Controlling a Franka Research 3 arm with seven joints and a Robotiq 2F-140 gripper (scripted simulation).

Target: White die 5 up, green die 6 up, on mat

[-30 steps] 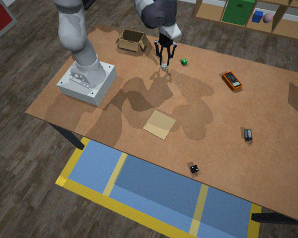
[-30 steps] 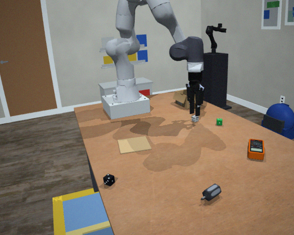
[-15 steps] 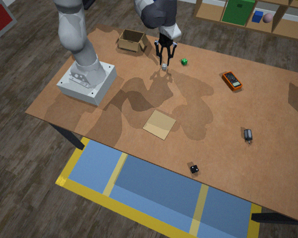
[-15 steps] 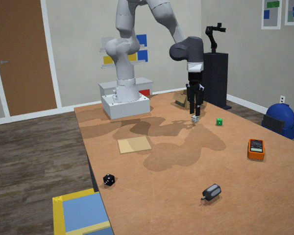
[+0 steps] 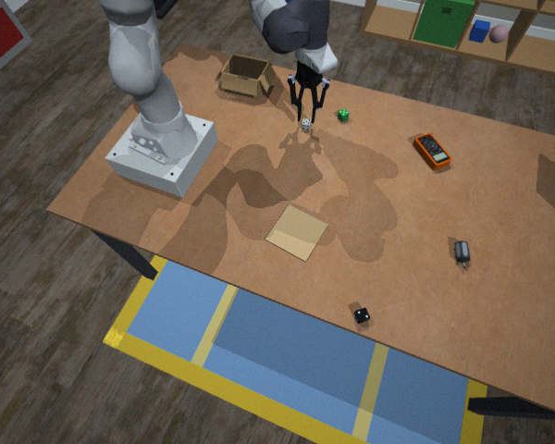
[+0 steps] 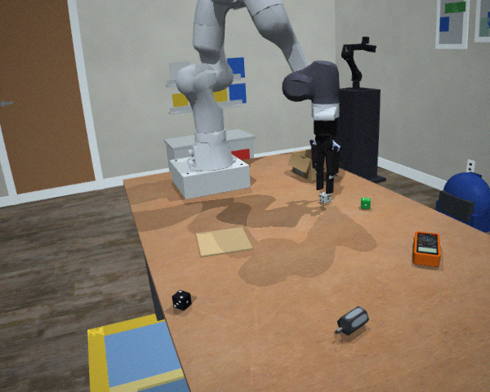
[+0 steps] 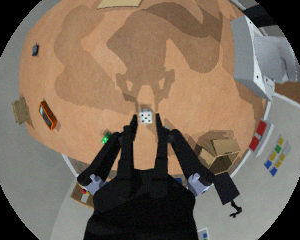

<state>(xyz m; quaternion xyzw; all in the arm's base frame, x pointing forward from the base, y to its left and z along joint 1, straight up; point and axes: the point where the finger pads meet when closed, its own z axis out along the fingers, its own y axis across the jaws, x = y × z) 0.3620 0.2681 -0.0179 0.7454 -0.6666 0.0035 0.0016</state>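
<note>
The white die [image 5: 306, 125] [image 6: 325, 198] [image 7: 146, 117] sits on the table; its upward face seems to show five pips in the wrist view. My gripper [image 5: 306, 119] [image 6: 324, 190] is partly open and points down, its fingertips just above the die, one to each side, holding nothing. The green die [image 5: 343, 115] [image 6: 365, 203] [image 7: 106, 138] sits close by; its top number is too small to tell. The black die [image 5: 362, 315] [image 6: 181, 300] lies near the table's front edge, top number unclear. The pale yellow mat [image 5: 297, 232] [image 6: 224, 241] [image 7: 120, 3] bears no die.
An open cardboard box [image 5: 241, 83] [image 7: 220, 155] stands near the gripper. An orange multimeter [image 5: 431, 151] [image 6: 426, 248] [image 7: 47, 115] lies beyond the green die. A small grey motor-like object [image 5: 462, 252] [image 6: 353, 320] [image 7: 35, 50] lies farther off. The robot's white base block [image 5: 148, 166] [image 6: 211, 179] stands at the table's other end.
</note>
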